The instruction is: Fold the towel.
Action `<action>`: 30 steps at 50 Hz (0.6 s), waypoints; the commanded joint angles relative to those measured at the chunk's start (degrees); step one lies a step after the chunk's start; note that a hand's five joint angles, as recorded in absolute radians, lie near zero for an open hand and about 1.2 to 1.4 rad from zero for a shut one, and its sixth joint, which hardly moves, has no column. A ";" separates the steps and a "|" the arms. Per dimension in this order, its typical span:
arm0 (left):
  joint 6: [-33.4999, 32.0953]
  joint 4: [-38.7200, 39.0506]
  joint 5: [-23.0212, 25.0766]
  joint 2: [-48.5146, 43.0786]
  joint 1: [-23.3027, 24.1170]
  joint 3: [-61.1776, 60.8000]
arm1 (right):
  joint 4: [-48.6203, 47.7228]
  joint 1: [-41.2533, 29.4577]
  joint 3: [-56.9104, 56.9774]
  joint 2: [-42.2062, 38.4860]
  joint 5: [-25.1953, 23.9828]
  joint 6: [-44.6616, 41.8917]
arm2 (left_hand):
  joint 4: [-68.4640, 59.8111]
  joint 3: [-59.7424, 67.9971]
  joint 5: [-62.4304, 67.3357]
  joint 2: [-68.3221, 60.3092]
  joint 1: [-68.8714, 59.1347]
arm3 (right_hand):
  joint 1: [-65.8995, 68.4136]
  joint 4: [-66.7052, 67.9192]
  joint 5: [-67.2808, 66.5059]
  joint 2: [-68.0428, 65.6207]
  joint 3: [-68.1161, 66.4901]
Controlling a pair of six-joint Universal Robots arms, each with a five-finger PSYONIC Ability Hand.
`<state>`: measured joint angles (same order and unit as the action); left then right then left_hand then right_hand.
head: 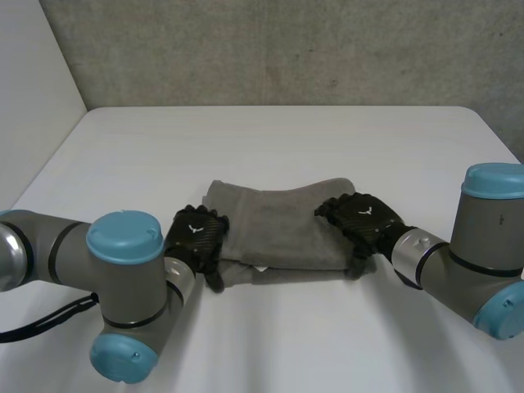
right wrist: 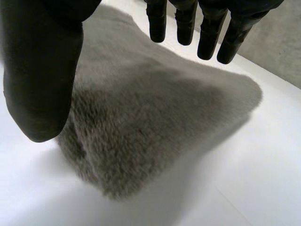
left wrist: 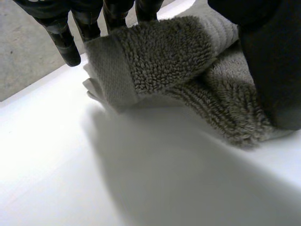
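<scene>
My right hand (head: 364, 219) hangs over one end of the towel (head: 282, 233), fingers (right wrist: 186, 23) straight and gripping nothing, likely poised to catch the rounded corner under my palm. My left hand (head: 195, 237) sits at the opposite end against a raised flat-woven hem (left wrist: 110, 70); whether it has hold I cannot tell. The grey towel lies folded between them on the white table (head: 270, 139), thick, looped, soft.

The towel (head: 282, 233) is grey, thick looped terry, folded into a rough rectangle of several layers. It lies on the white table (head: 286, 139), about midway across it. At its left end a flat woven hem (left wrist: 110, 70) curls over the layers beneath.
</scene>
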<state>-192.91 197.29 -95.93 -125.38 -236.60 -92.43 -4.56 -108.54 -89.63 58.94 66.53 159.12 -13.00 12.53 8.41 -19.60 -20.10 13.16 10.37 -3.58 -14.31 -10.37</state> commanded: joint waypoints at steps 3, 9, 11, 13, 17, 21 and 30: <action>0.52 0.29 0.04 0.58 -0.88 0.49 | -0.45 -1.93 1.47 -0.31 -2.37 6.47 | 3.00 -2.53 2.40 -1.21 -0.72 | -3.16 -0.37 3.58 4.31 0.37; 0.52 -0.15 0.48 1.19 -1.32 0.41 | -0.36 -2.64 2.97 -3.12 -2.37 7.52 | 3.00 -2.53 1.90 -0.71 -0.21 | -3.16 -0.37 3.58 4.31 0.37; 0.43 -0.15 0.57 1.54 -1.41 0.06 | -0.53 -2.64 2.97 -3.30 -2.37 7.61 | 3.00 -2.53 1.73 -0.54 -0.04 | -0.72 -0.37 1.15 1.88 0.37; 0.43 -0.15 0.57 1.81 -1.41 -0.12 | -0.71 -2.64 2.97 -3.48 -2.37 7.61 | 3.00 -2.53 1.56 -0.37 0.13 | 7.65 -0.37 -7.22 -6.49 0.37; 0.43 -0.32 0.66 3.04 -1.41 -0.65 | -0.97 -2.73 2.88 -3.57 -2.37 7.61 | 3.00 -2.53 1.39 -0.21 0.29 | 15.55 -0.37 -15.13 -14.40 0.37; 0.34 -0.32 0.66 4.18 -1.41 -0.74 | -1.59 -2.64 2.79 -3.83 -2.37 7.52 | 3.00 -2.53 1.39 -0.21 0.29 | 28.51 -0.37 -28.09 -27.36 0.37; 0.34 -0.32 0.66 5.06 -2.55 -0.74 | -1.68 -2.20 2.79 -3.92 -2.46 6.47 | 3.00 -2.53 4.07 -2.88 -2.38 | 48.73 -0.37 -48.31 -47.58 0.37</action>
<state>-192.57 196.95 -95.26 -120.48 -238.25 -93.16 -6.25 -111.10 -86.79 55.02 64.14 166.12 -13.00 12.53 10.33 -19.88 -20.50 56.71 10.37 -46.01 -56.48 -10.37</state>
